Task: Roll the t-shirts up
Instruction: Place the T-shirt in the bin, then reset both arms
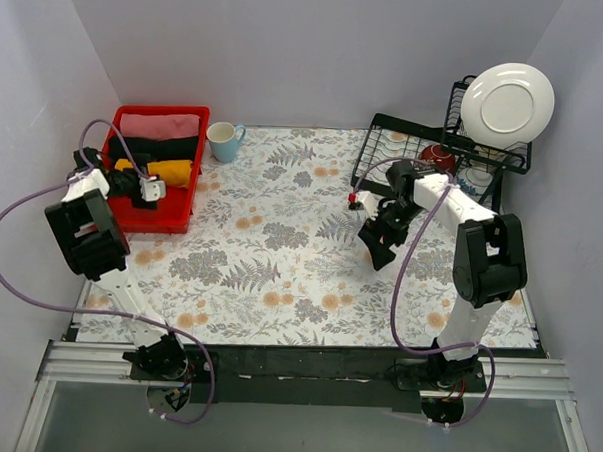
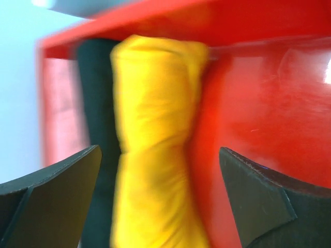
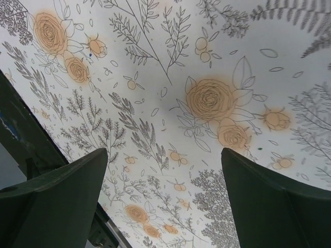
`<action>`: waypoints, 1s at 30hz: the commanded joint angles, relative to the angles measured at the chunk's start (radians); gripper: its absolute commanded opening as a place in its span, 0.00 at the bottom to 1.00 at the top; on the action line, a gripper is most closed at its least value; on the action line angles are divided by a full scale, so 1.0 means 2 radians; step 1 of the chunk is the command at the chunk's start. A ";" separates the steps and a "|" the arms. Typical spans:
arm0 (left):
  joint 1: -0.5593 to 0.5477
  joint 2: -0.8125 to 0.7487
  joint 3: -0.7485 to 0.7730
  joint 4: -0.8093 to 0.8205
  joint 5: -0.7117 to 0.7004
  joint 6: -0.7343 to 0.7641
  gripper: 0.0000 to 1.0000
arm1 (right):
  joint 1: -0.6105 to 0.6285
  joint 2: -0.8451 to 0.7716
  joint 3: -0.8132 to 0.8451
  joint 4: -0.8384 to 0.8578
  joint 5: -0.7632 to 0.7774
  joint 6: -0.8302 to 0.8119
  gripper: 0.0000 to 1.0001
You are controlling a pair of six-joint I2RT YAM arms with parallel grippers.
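Note:
Three rolled t-shirts lie side by side in a red bin (image 1: 162,220) at the table's left: a pink one (image 1: 158,126) at the back, a black one (image 1: 165,148) in the middle and a yellow one (image 1: 174,170) nearest. My left gripper (image 1: 148,185) hovers over the bin at the yellow roll. In the left wrist view this gripper (image 2: 160,150) is open, with the yellow roll (image 2: 155,93) lying loose between its fingers, the black roll (image 2: 95,93) beside it and the red bin (image 2: 258,103) beneath. My right gripper (image 1: 379,247) (image 3: 164,151) hangs open and empty above the floral tablecloth (image 3: 207,51).
A light blue mug (image 1: 223,141) stands just right of the bin. A black dish rack (image 1: 385,140) at the back right holds a white plate (image 1: 507,100) and a red bowl (image 1: 440,155). The table's dark edge (image 3: 20,134) shows in the right wrist view.

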 commanded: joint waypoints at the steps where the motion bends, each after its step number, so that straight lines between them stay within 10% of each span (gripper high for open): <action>1: -0.006 -0.146 -0.053 0.103 0.032 -0.062 0.98 | -0.002 -0.055 0.065 0.007 -0.022 0.019 0.99; 9: -0.101 -0.323 -0.090 0.276 -0.065 -0.595 0.98 | 0.000 -0.069 0.200 0.076 0.034 0.123 0.99; 18: -0.177 -0.331 -0.024 0.309 -0.090 -1.176 0.98 | 0.025 -0.111 0.209 0.121 0.070 0.218 0.99; 23: -0.227 -0.370 -0.092 0.319 -0.056 -1.260 0.98 | 0.041 -0.162 0.147 0.132 0.068 0.223 0.99; 30: -0.297 -0.506 -0.279 0.300 -0.043 -1.037 0.98 | 0.047 -0.217 0.064 0.155 0.073 0.226 0.99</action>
